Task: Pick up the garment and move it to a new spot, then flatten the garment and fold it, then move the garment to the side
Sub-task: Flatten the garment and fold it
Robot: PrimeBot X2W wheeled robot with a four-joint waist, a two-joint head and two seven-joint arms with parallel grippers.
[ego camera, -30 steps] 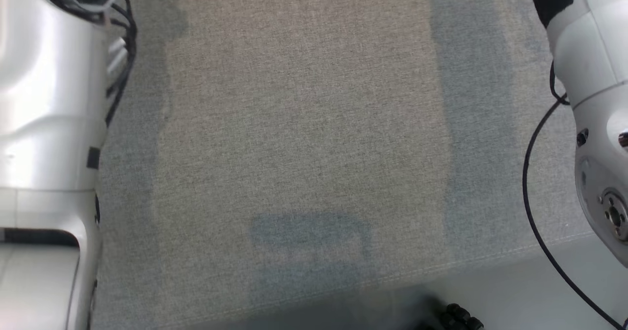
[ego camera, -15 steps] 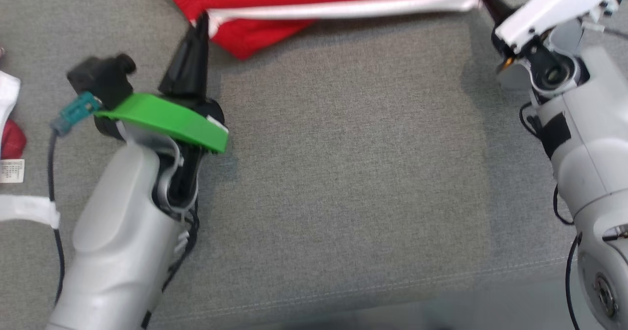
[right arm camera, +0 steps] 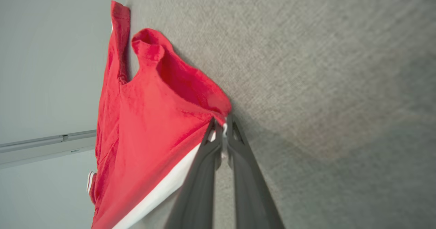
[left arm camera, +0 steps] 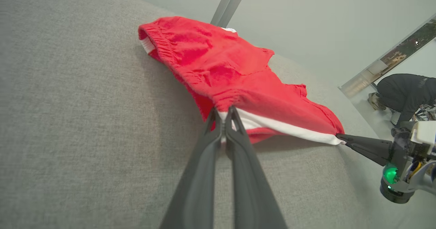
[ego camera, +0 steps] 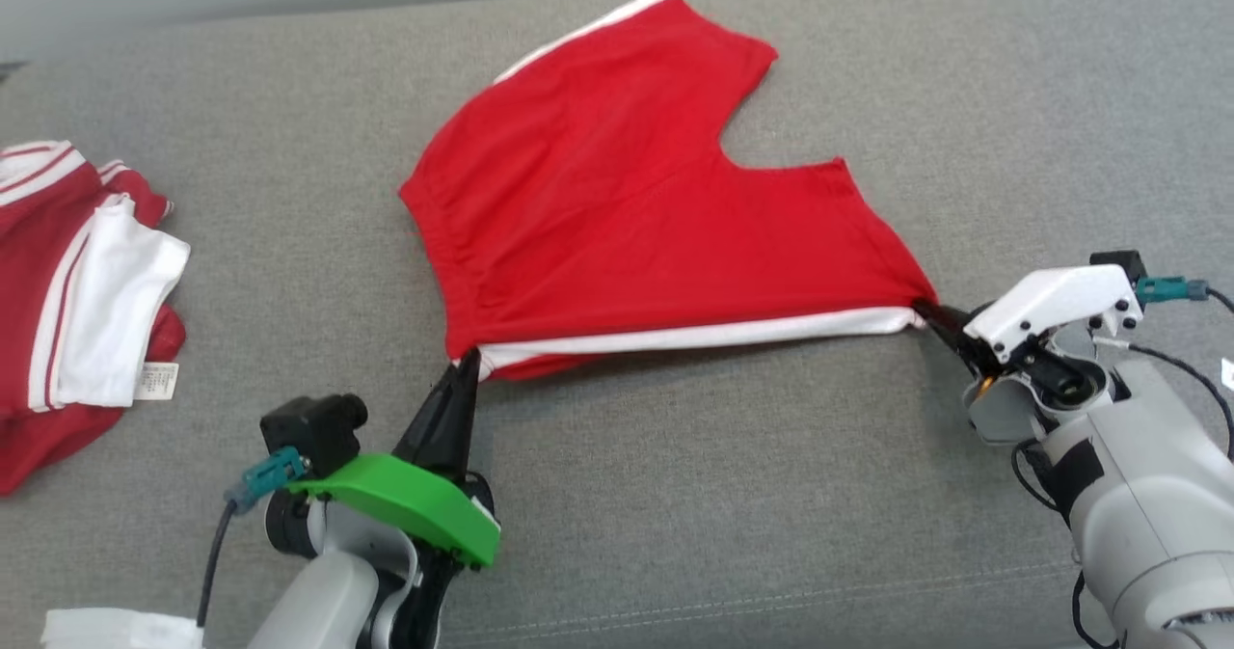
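- The red shorts (ego camera: 617, 215) are soft, light and limp. We judge they'll sag and wrinkle unless kept taut, so hems and corners are the places to hold.
- They lie spread out mid-table (ego camera: 723, 495), with the white-striped edge nearest us, stretched between both grippers.
- Our left gripper (ego camera: 466, 365) pinches the waistband corner of that edge, and our right gripper (ego camera: 930, 313) pinches the leg-hem corner.
- A pile of red-and-white clothes (ego camera: 77, 283) sits well apart, far left.
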